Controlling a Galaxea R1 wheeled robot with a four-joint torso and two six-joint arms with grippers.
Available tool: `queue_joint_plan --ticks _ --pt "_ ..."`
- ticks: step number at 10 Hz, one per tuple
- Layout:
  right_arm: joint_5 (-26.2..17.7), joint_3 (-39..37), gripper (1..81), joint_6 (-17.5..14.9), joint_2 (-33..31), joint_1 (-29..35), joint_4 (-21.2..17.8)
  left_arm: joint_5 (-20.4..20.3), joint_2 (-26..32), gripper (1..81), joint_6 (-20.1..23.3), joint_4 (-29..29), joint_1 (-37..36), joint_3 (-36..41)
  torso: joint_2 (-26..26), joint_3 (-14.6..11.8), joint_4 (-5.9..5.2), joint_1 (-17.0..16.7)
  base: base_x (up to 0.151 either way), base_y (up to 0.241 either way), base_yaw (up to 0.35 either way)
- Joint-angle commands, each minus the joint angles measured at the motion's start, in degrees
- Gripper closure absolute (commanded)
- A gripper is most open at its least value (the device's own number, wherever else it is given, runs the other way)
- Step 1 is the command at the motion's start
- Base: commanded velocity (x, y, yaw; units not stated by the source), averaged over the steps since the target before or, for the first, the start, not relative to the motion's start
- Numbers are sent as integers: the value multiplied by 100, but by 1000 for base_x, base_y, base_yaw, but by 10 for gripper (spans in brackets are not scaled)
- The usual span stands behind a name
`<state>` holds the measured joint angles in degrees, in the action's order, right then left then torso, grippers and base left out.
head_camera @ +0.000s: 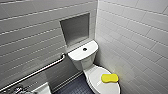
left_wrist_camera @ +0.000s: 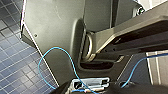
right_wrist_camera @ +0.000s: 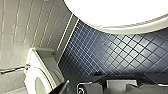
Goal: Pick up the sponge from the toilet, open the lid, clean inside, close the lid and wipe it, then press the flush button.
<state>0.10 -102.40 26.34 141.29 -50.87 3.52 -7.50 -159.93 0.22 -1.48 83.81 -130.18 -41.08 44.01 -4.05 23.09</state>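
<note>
The white toilet [head_camera: 86,60] stands in the corner of the tiled walls. Its oval lid [head_camera: 100,86] is down. The yellow sponge [head_camera: 109,78] lies flat on the right side of the lid, touching nothing else. The dark round flush button [head_camera: 85,49] sits in the middle of the tank top. In the right wrist view the toilet [right_wrist_camera: 37,75] is seen close up at the top right, lid down. Both my grippers stand wide open and hold nothing.
A metal grab bar [head_camera: 37,71] runs along the left wall, beside a recessed niche [head_camera: 75,27] above the tank. The floor [head_camera: 75,86] is dark blue tile. A white basin edge [head_camera: 42,88] is at the lower left. A blue cable [left_wrist_camera: 62,57] loops over the robot's body.
</note>
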Motion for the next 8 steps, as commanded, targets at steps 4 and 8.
queue_joint_plan --ticks 4,8 --pt "-273 -15 10 20 -160 1170 -616 425 -22 10 40 16 307 37 -1216 870 0 775 0 0 0" --pt "-195 -182 10 46 -37 1601 -1291 398 -84 10 40 -1 386 -69 -2082 916 0 1331 0 0 0"
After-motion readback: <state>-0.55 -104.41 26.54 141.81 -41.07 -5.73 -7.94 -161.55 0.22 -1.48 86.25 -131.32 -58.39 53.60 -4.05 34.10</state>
